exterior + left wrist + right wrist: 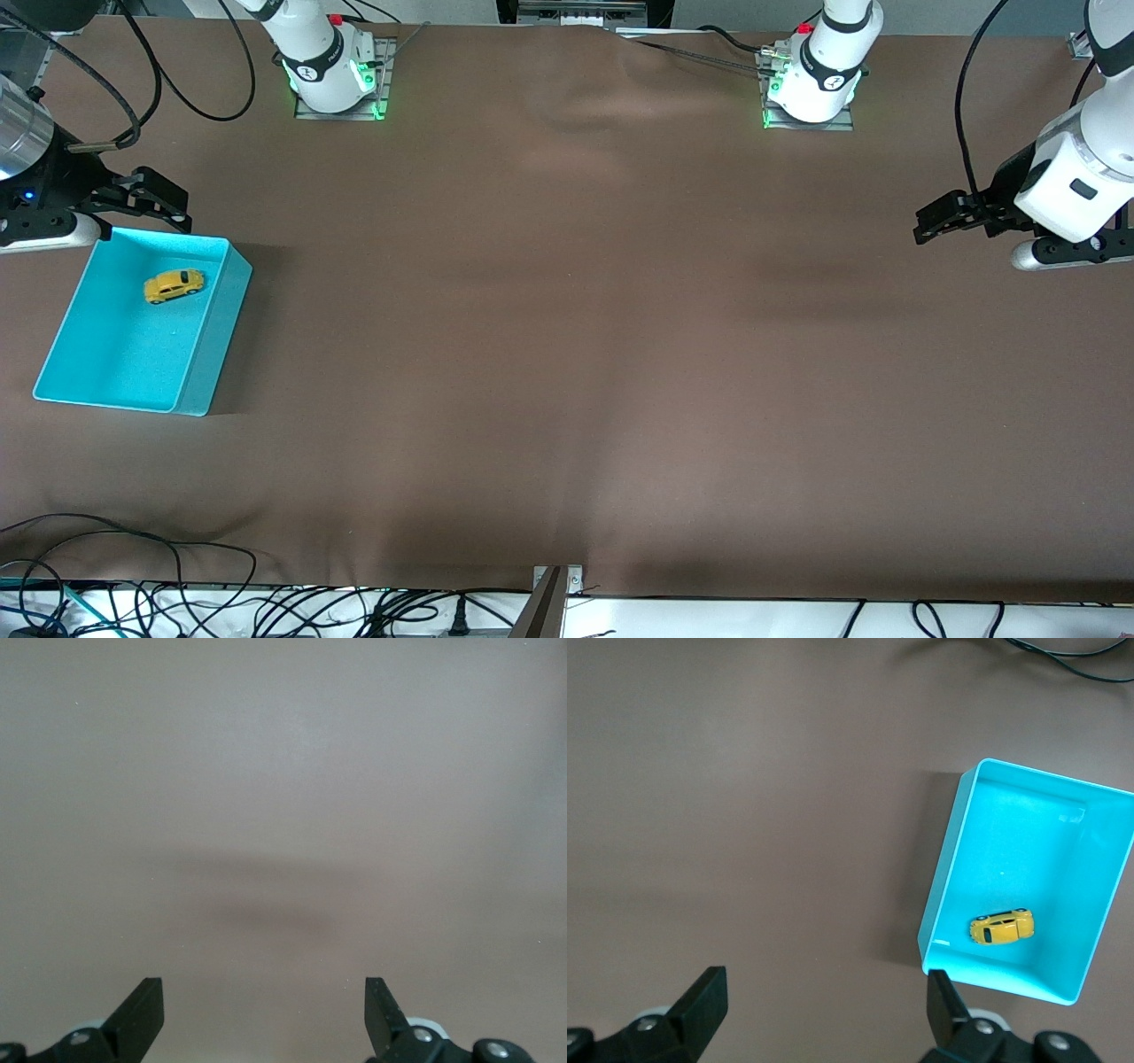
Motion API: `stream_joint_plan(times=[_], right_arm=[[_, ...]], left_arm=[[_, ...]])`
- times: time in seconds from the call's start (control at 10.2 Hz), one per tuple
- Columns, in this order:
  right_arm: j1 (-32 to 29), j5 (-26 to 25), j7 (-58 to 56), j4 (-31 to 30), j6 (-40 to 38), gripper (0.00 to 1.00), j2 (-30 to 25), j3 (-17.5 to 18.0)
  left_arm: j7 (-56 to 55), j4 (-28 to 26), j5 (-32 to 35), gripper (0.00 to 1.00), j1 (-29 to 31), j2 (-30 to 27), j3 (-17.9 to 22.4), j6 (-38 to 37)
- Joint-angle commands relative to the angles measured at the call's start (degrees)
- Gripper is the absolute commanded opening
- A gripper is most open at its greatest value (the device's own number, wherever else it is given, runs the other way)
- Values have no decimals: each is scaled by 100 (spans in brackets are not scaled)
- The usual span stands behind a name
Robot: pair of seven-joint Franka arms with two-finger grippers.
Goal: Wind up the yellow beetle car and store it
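The yellow beetle car lies inside the teal bin, in the part of the bin farther from the front camera. The bin stands at the right arm's end of the table. My right gripper hangs open and empty over the table, just off the bin's edge nearest the robot bases. My left gripper waits open and empty over bare brown table at the left arm's end.
The two arm bases stand along the table's edge farthest from the front camera. Loose black cables lie by the front edge, and a metal bracket sits at the middle of that edge. Brown cloth covers the table.
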Motion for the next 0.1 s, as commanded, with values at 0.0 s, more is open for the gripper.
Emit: stream_joint_plan(times=[0.0], right_arm=[[69,-39,72,159,-257,100,-13,-75]], left_arm=[[-17,-106,-170,100,58,-91,-21,77]])
